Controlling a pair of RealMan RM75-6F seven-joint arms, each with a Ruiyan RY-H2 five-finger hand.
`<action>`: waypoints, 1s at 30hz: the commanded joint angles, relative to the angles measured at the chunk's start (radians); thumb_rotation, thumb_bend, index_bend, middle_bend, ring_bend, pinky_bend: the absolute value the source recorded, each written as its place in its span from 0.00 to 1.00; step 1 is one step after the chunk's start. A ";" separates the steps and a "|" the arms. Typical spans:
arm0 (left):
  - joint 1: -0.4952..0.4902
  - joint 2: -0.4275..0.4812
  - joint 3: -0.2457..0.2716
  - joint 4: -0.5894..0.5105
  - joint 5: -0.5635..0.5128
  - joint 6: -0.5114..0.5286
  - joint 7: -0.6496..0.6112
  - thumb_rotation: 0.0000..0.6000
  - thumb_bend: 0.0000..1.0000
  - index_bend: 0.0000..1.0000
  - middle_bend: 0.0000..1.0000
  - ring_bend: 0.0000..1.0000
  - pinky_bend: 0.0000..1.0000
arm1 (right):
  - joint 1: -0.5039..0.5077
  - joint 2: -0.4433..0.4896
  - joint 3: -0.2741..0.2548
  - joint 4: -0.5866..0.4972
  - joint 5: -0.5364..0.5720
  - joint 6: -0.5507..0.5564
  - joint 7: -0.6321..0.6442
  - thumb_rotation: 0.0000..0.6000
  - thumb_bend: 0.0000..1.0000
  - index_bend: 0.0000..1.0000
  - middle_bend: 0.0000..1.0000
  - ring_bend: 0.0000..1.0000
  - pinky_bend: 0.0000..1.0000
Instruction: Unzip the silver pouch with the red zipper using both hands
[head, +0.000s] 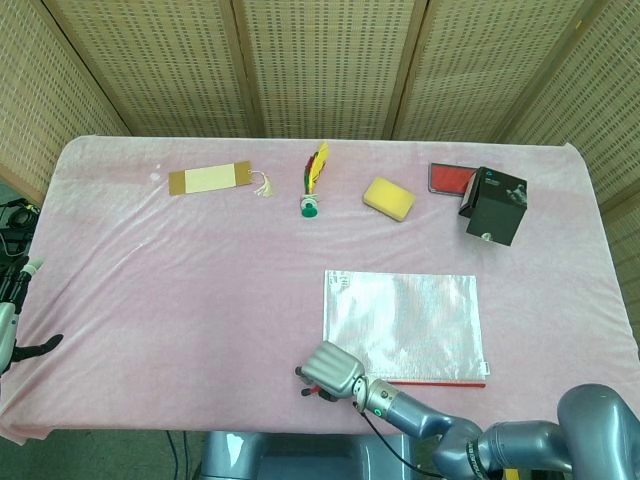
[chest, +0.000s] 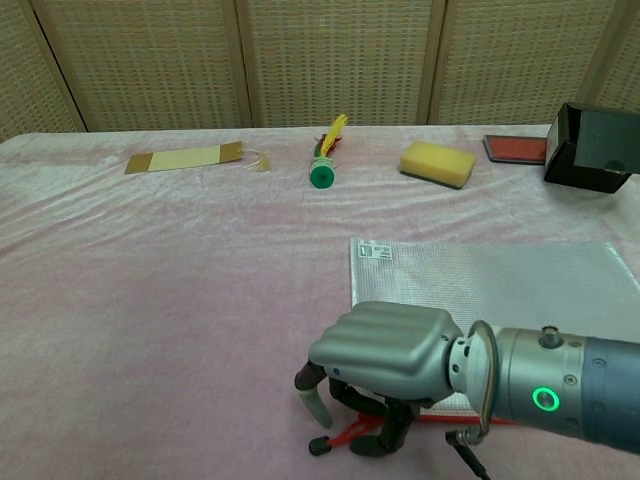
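The silver pouch (head: 401, 318) (chest: 495, 275) lies flat on the pink cloth at the near right. Its red zipper (head: 440, 382) (chest: 475, 420) runs along the near edge. A red pull cord (chest: 343, 436) with a black tip trails off the pouch's near left corner. My right hand (head: 334, 369) (chest: 385, 350) sits palm down over that corner, its fingers curled down and still apart around the cord. My left hand (head: 12, 318) hangs off the table's left edge, holding nothing with fingers apart; the chest view does not show it.
Along the far side lie a tan card with a tassel (head: 210, 180) (chest: 188, 158), a feathered shuttlecock (head: 312, 182) (chest: 323, 160), a yellow sponge (head: 388, 198) (chest: 437, 163), a red pad (head: 450, 178) and a black box (head: 492, 205) (chest: 595, 135). The table's near edge runs just below my right hand.
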 joint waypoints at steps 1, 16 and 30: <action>0.000 0.000 0.000 0.000 0.000 0.000 0.001 1.00 0.00 0.00 0.00 0.00 0.00 | 0.000 -0.001 -0.003 0.003 -0.002 0.003 0.004 1.00 0.50 0.54 0.88 0.89 1.00; -0.001 0.001 0.002 -0.001 0.000 -0.001 -0.003 1.00 0.00 0.00 0.00 0.00 0.00 | 0.000 -0.005 -0.015 0.018 -0.022 0.021 0.030 1.00 0.57 0.57 0.90 0.90 1.00; -0.001 0.003 0.003 -0.002 0.002 -0.001 -0.006 1.00 0.00 0.00 0.00 0.00 0.00 | 0.000 -0.011 -0.020 0.023 -0.035 0.031 0.045 1.00 0.67 0.70 0.91 0.91 1.00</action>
